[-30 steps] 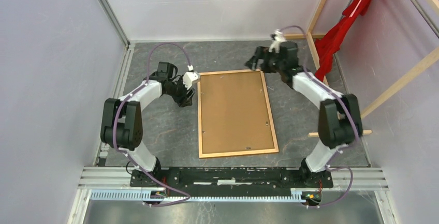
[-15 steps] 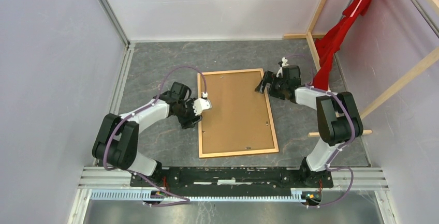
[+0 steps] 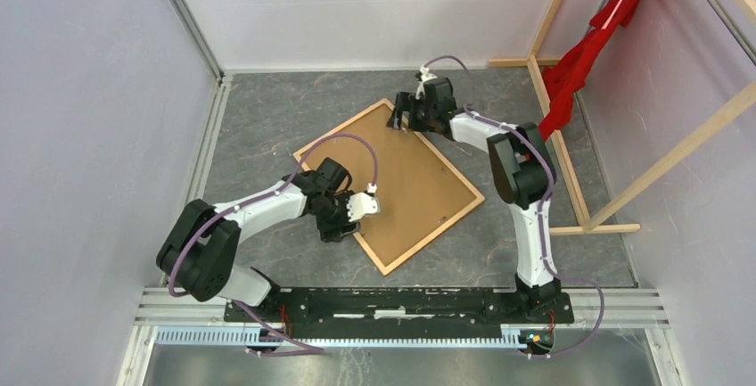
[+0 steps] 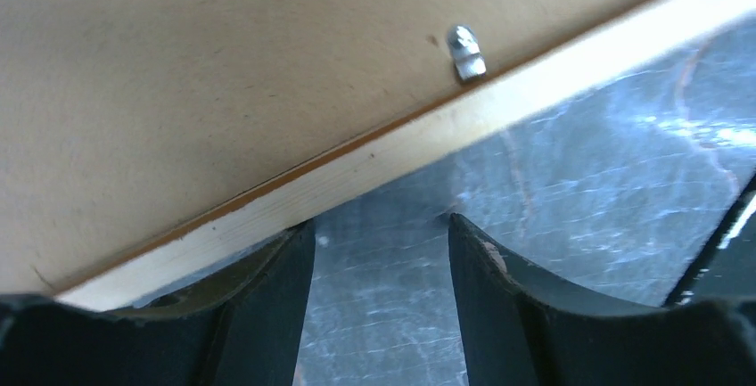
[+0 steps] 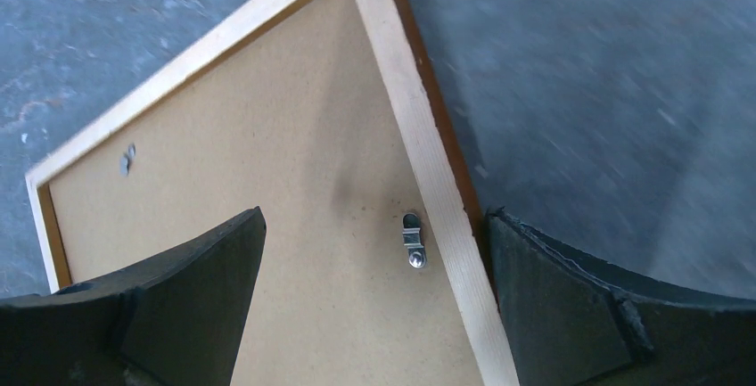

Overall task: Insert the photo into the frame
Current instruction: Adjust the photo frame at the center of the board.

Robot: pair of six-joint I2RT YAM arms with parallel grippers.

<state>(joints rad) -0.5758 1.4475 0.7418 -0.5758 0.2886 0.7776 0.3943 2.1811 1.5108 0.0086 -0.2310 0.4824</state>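
Note:
The frame (image 3: 343, 127) lies face down on the grey table, turned diagonally, its plain brown backing board (image 3: 397, 185) facing up. The photo is hidden. My left gripper (image 3: 346, 224) sits at the frame's near-left edge. In the left wrist view it (image 4: 379, 221) is open over bare table, its left finger tucked against the pale rim (image 4: 428, 132). My right gripper (image 3: 403, 119) is at the far corner. It (image 5: 374, 217) is open and straddles the rim (image 5: 428, 145), one finger over the backing, the other outside the rim.
Small metal clips (image 5: 411, 239) hold the backing inside the rim. Pale wooden beams (image 3: 548, 92) with red cloth (image 3: 579, 65) stand at the right. Walls close in the left and far sides. A metal rail (image 3: 401, 301) runs along the near edge.
The frame has swung counterclockwise from upright to diagonal. The left gripper has travelled nearer along the frame's edge. The right gripper has moved left to the far corner.

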